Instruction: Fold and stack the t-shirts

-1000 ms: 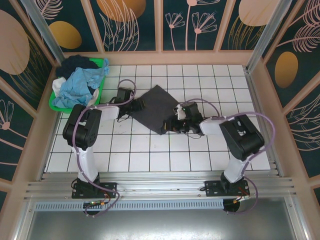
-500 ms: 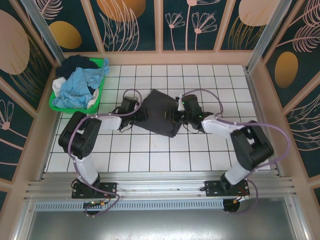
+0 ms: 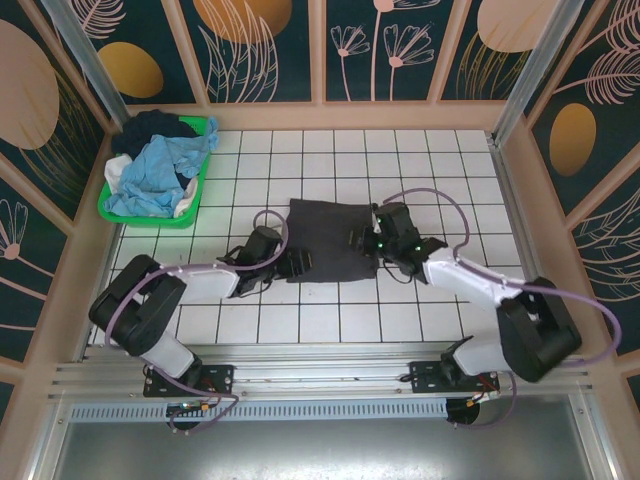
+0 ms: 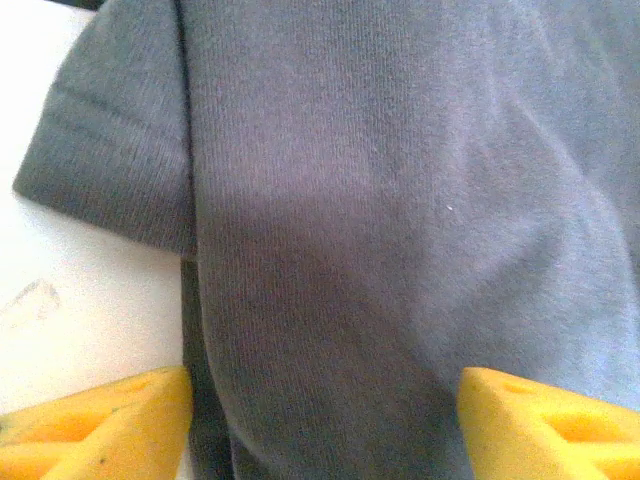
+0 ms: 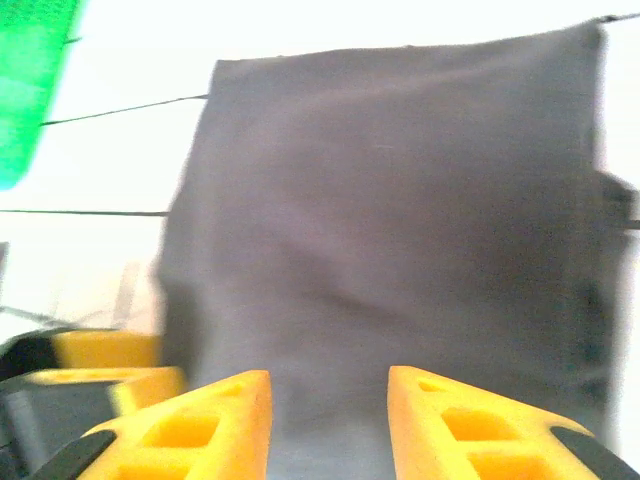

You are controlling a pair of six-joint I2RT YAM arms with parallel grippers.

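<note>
- My left arm is stretched low across the table (image 3: 400, 300). Its elbow is out to the left and its forearm runs rightward to the near-left edge of the charcoal-grey t-shirt (image 3: 325, 240).
- My left gripper (image 3: 298, 264) is at that edge. In the left wrist view its fingers (image 4: 325, 400) stand wide apart, with the grey cloth (image 4: 400, 200) lying between and beyond them. I see no pinch on the cloth.
- In the same view a short sleeve (image 4: 110, 160) with a stitched hem lies flat on the white surface, beside the body of the shirt.
- My right arm reaches from its base up and to the left, and its wrist is at the shirt's right edge.
- My right gripper (image 3: 362, 240) points across the shirt. Its fingers (image 5: 330, 400) are a little apart, with grey cloth (image 5: 400, 180) showing in the narrow gap. I cannot tell whether the tips touch the cloth.
- The charcoal-grey t-shirt lies flat near the middle of the table as a rough rectangle between my two grippers.
- The green basket (image 3: 204, 165) sits in the far-left corner of the table, well apart from the grey shirt. Its corner also shows in the right wrist view (image 5: 25, 80).
- Crumpled in the basket are a light blue t-shirt (image 3: 160, 165) on top, a dark navy t-shirt (image 3: 155, 128) at the far end, and a white t-shirt (image 3: 115, 172) showing at the left edge.
</note>
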